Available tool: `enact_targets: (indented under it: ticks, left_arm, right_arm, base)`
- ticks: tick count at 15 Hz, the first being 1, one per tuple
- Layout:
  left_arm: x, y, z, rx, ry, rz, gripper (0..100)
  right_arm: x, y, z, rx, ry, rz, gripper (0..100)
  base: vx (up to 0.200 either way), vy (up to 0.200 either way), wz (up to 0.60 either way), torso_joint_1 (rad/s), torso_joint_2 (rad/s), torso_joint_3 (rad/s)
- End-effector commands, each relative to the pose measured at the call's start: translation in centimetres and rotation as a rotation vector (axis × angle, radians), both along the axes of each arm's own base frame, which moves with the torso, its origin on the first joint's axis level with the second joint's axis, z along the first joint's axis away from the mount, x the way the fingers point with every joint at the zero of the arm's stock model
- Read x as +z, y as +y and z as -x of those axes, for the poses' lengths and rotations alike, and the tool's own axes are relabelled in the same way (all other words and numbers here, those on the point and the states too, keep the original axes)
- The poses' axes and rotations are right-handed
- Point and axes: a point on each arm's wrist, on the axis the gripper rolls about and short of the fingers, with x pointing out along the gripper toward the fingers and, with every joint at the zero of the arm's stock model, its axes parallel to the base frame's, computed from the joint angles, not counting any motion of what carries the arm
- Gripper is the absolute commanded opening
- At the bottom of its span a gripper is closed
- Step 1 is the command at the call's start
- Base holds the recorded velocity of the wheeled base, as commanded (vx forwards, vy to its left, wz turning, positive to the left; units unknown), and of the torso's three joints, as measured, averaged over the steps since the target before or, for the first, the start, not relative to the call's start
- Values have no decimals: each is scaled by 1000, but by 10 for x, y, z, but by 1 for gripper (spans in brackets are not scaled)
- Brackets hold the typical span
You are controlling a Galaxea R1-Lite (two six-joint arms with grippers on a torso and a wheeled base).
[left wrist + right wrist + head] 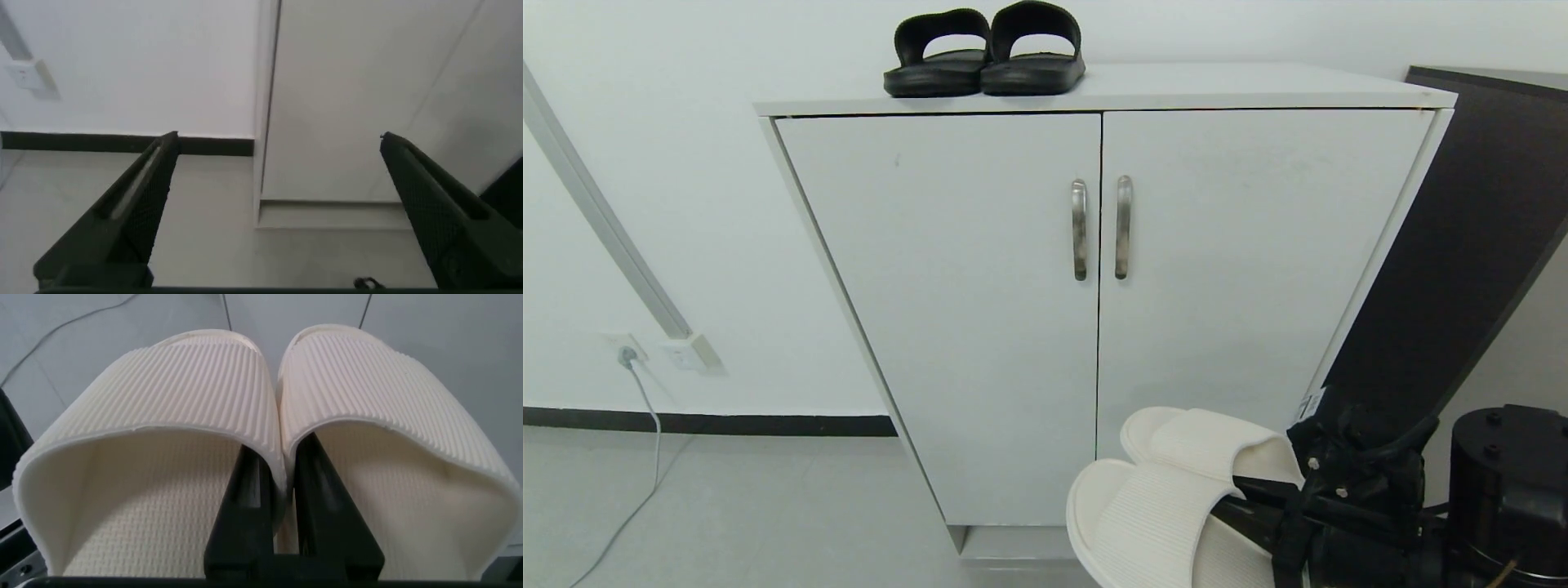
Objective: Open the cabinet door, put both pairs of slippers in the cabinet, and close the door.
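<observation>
Standing shut, cabinet doors [964, 310] (black slippers [980, 77] atop)

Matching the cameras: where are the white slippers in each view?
Head view: white slippers lower right, before the cabinet.
Right wrist view: across the picture, pinched by the right gripper.
Left wrist view: faces the cabinet's bottom corner instead.
Head and left wrist share the cabinet.
</observation>
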Motion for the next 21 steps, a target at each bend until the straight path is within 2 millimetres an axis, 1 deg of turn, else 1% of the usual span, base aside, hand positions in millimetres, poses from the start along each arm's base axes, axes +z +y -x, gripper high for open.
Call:
enact_targets:
  ticks: [1, 3, 5, 6, 7, 9, 11, 13, 14, 16, 17, 18, 19, 20, 21]
  left_arm:
    - [41, -4, -22, -186, 118, 13, 100]
    - [69, -9, -47, -385, 193, 49, 100]
    - [84, -13, -68, -545, 242, 73, 100]
    - [93, -18, -89, -634, 265, 84, 100]
    - [100, -24, -105, -696, 257, 81, 100]
    - [114, -44, -130, -829, 238, 100, 100]
    - [138, -75, -158, -947, 215, 166, 100]
    - [164, -99, -174, -1024, 188, 278, 100]
    - [174, -111, -184, -1054, 179, 324, 100]
    - [177, -133, -210, -1085, 170, 336, 100]
    - [177, -146, -218, -1109, 173, 334, 100]
    - [177, -157, -223, -1135, 178, 333, 100]
    - [178, -164, -224, -1154, 180, 332, 100]
    - [178, -176, -231, -1176, 184, 331, 100]
    - [179, -189, -242, -1188, 183, 330, 100]
  right_arm:
    - [1, 1, -1, 1, -1, -5, 0]
    - [0, 0, 0, 2, 4, -2, 0]
    - [-2, 0, 1, 2, 9, 2, 0]
    - [-3, -1, 1, 0, 11, 4, 0]
    - [-4, -1, 1, 0, 15, 9, 0]
    - [-5, -1, 1, 2, 19, 12, 0]
    - [-5, -1, 1, 1, 19, 10, 0]
    - [-5, 0, 0, -2, 28, 2, 0]
    - [-5, 0, 0, -2, 28, 2, 0]
    - [-4, 0, 0, -3, 27, 1, 0]
    - [-4, 0, 0, -3, 27, 1, 0]
    - [-4, 0, 0, -3, 27, 1, 0]
    - [-4, 0, 0, -3, 26, 0, 0]
    - [-4, -1, 0, -5, 27, 1, 0]
    - [-4, -1, 0, -5, 27, 1, 0]
  base:
    - [0, 0, 0, 0, 0, 0]
    - [0, 0, 0, 0, 0, 0]
    - [0, 0, 0, 0, 0, 0]
    - [0, 0, 0, 0, 0, 0]
    - [0, 0, 0, 0, 0, 0]
    - [0, 0, 0, 0, 0, 0]
    - [0, 0, 0, 0, 0, 0]
    - [0, 0, 0, 0, 0, 0]
    - [0, 0, 0, 0, 0, 0]
    - [0, 0, 0, 0, 0, 0]
    - [0, 0, 0, 0, 0, 0]
    - [0, 0, 0, 0, 0, 0]
    - [0, 0, 0, 0, 0, 0]
    - [0, 0, 0, 0, 0, 0]
    - [0, 0, 0, 0, 0, 0]
